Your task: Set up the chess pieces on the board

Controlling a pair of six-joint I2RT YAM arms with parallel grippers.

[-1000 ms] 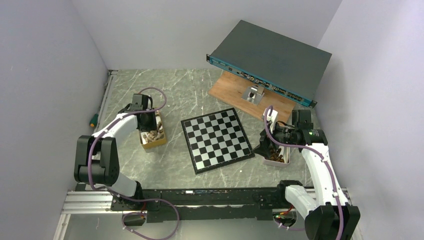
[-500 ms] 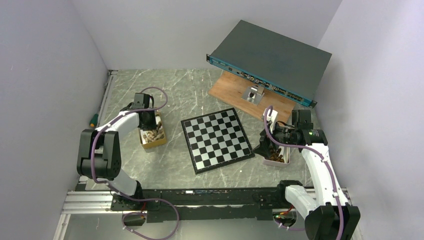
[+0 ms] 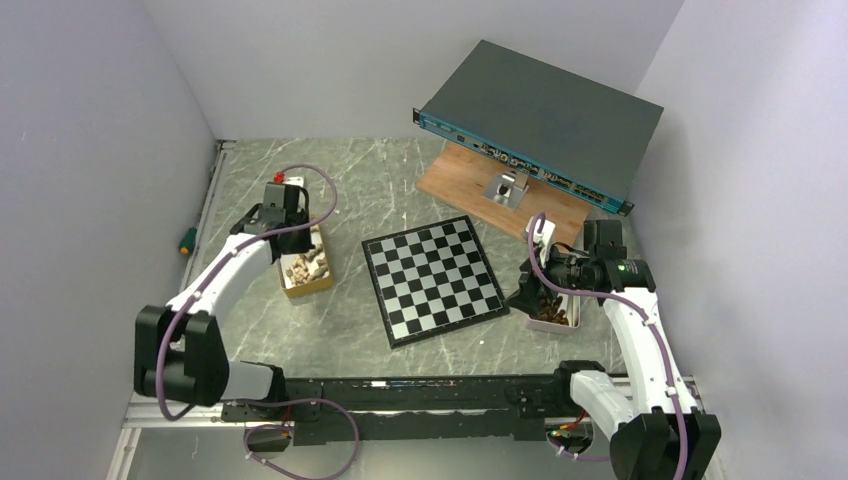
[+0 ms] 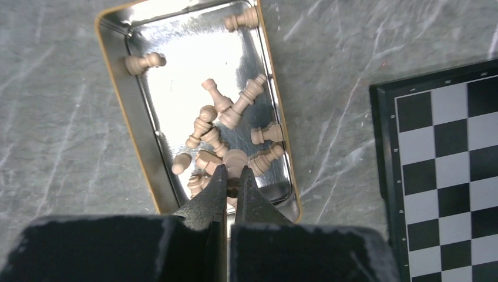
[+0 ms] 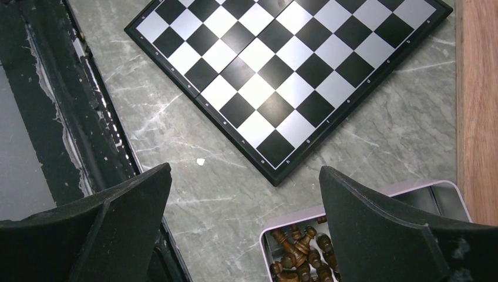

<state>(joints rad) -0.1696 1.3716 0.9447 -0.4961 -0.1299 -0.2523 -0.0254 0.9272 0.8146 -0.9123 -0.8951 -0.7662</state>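
The board (image 3: 433,278), in black and silvery checks, lies mid-table with no pieces on it; it also shows as the board (image 4: 452,164) and the board (image 5: 293,70). Several light tan chess pieces (image 4: 226,108) lie in a gold-rimmed tin (image 4: 182,59), seen from above as the tin (image 3: 307,270). My left gripper (image 4: 232,176) hangs over that tin's near end, shut on a light tan piece (image 4: 236,158). My right gripper (image 5: 244,170) stands wide open and holds nothing, above the corner of a lilac-rimmed tin (image 5: 352,202) of dark brown pieces (image 5: 296,252).
A dark network switch (image 3: 540,120) leans over a brown wooden plank (image 3: 455,180) at the back right, with a small metal bracket (image 3: 505,187) on the plank. A green-handled tool (image 3: 186,240) lies by the left wall. The arms' black rail (image 3: 400,395) runs along the near edge.
My left gripper has shut on a light piece in the gold tin, and the left arm's elbow has swung down and left. The right arm has not moved.
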